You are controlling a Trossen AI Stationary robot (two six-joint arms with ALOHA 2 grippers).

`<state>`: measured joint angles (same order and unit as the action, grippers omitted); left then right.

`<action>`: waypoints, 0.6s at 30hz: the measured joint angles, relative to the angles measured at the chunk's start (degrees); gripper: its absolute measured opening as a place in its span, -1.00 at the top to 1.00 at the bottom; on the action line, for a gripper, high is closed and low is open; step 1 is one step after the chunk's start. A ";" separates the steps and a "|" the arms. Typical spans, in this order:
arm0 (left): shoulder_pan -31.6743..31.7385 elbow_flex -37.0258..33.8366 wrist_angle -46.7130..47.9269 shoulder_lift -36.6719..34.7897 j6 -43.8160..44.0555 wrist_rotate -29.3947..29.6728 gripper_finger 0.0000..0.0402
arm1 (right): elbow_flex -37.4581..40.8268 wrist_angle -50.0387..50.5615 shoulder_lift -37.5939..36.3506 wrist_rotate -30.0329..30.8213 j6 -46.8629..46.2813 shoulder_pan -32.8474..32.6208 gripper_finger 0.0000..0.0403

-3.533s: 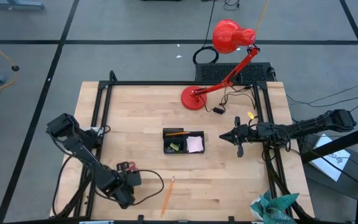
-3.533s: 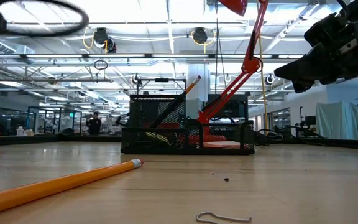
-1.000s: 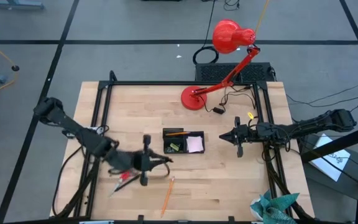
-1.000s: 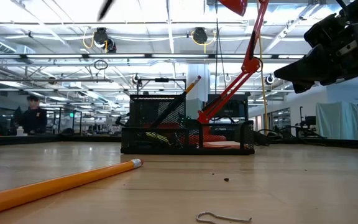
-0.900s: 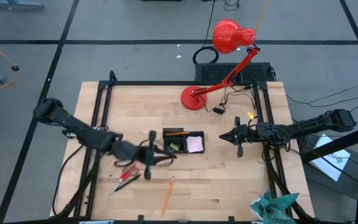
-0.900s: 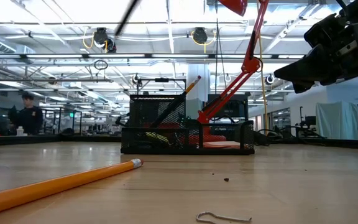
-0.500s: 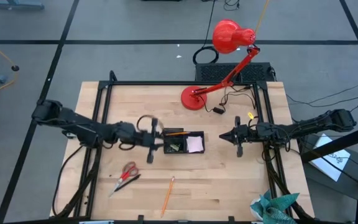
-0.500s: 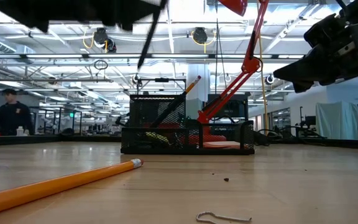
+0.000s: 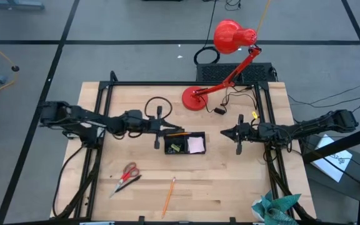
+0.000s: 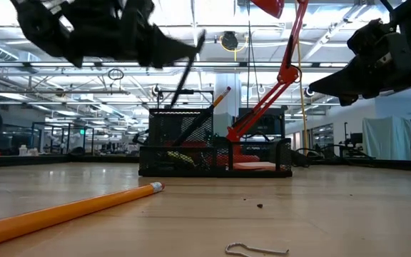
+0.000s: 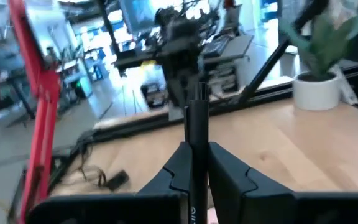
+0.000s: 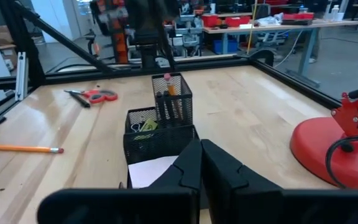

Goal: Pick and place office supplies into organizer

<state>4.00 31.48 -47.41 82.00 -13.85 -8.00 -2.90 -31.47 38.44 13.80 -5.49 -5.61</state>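
Note:
The organizer (image 9: 184, 142), a black mesh tray with a tall cup, stands mid-table with an orange pencil (image 12: 166, 81) and a pale pad in it. My left gripper (image 9: 166, 130) hovers at its left end, shut on a dark pen (image 10: 188, 71). Red-handled scissors (image 9: 127, 175) and another orange pencil (image 9: 169, 195) lie flat on the table nearer the front. My right gripper (image 9: 222, 134) hangs shut, holding nothing, to the right of the organizer. My left gripper pinches the dark pen's shaft (image 11: 196, 134) between its two fingers, coming level from the table's left. The pen runs across the fingers and sticks out past them. It slants down, clear of the table, its lower tip (image 10: 175, 103) at the cup's rim; I cannot tell whether it touches.
A red desk lamp (image 9: 220, 69) stands on its round base at the back, its cable trailing toward the right rail. A bent paper clip (image 10: 255, 249) lies near the front edge. A green plant in a white pot sits at the near right corner.
My left gripper has swung from the near left part of the table toward the far edge and to the right, up to the organizer's left end, carrying the dark pen. The pen has come up to the cup. The scissors and the pencil have stayed put.

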 joint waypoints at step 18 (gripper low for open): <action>0.58 0.00 -7.57 13.55 6.68 2.92 0.80 | 0.01 0.21 0.07 -0.30 0.34 0.00 0.99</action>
<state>4.58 31.48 -54.98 95.55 -7.17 -5.08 -2.89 -31.26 38.50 13.50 -5.15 -5.61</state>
